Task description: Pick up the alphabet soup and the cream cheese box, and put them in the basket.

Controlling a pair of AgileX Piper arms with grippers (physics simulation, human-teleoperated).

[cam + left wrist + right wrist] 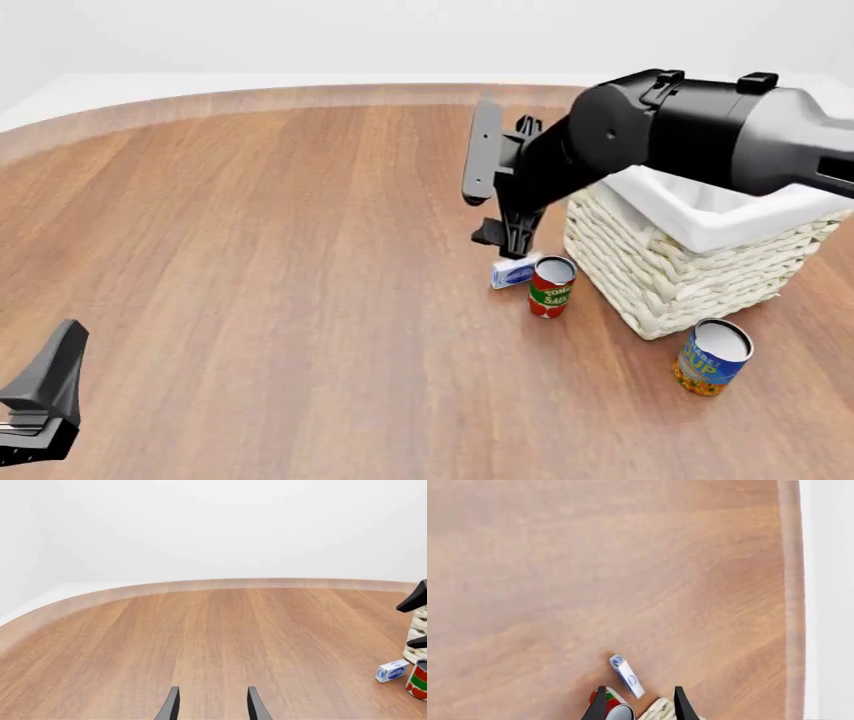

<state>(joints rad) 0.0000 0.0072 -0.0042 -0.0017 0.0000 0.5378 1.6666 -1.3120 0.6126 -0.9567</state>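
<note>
wood table (267, 260) | red can (550, 287) reads "TOMATO SAUCE" | alphabet soup (710, 358) upright

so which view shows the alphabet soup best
The front view: the alphabet soup stands fully visible, upright beside the basket. Neither wrist view shows it at all.

Small pale-blue cream cheese box (513, 272) sits hemmed in, red-and-green tomato sauce can (550, 286) touching it, woven wicker basket (667, 275) just to its right, bare wooden table (267, 260) open on its left.
</note>
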